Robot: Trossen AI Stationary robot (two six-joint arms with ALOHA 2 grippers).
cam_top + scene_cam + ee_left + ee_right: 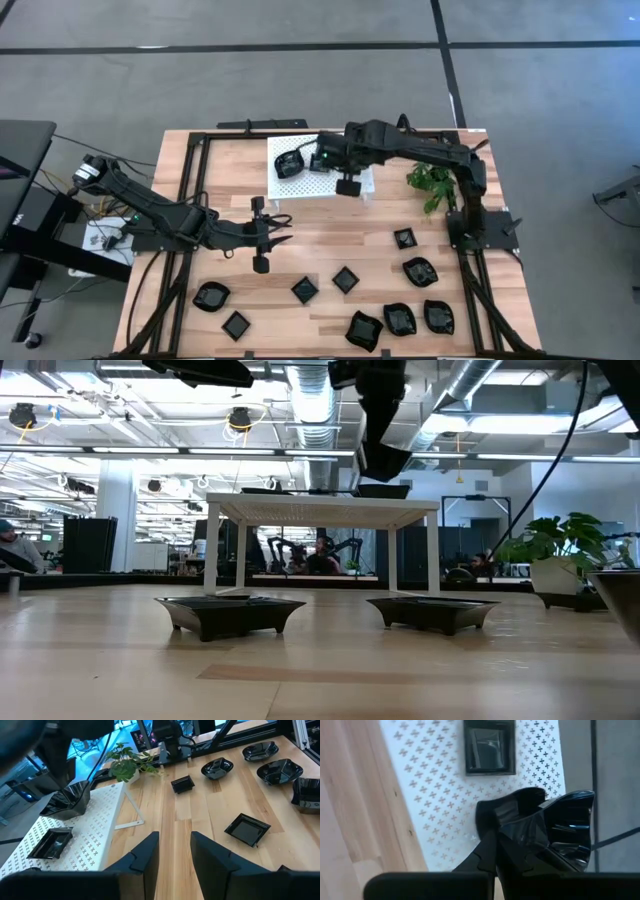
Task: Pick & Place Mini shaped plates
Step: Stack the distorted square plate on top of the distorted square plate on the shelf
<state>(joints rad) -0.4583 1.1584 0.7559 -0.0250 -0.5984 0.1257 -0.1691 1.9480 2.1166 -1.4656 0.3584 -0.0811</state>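
Observation:
My right gripper (500,862) hangs over the white perforated rack (430,795) at the table's far side, shut on a wavy-rimmed black mini plate (565,830). That plate (70,800) shows at the rack top in the left wrist view too. A square black plate (490,752) lies flat on the rack top. My left gripper (175,852) waits open over bare wood left of centre (275,232), with nothing between its fingers. Several more black plates rest on the near table, such as a square one (345,279) and a rounded one (418,271). My right gripper pinches the wavy plate by one side of its rim (520,827) between its two fingers (485,857). The fingers slant down from above. The plate is down at the rack top and sits about level below the fingers.
A small green plant (432,183) stands right of the rack, near the right arm's base. Plates crowd the near right (400,318) and the near left (210,296). In the low view, two plates (230,610) (432,610) sit in front of the rack's legs (212,550).

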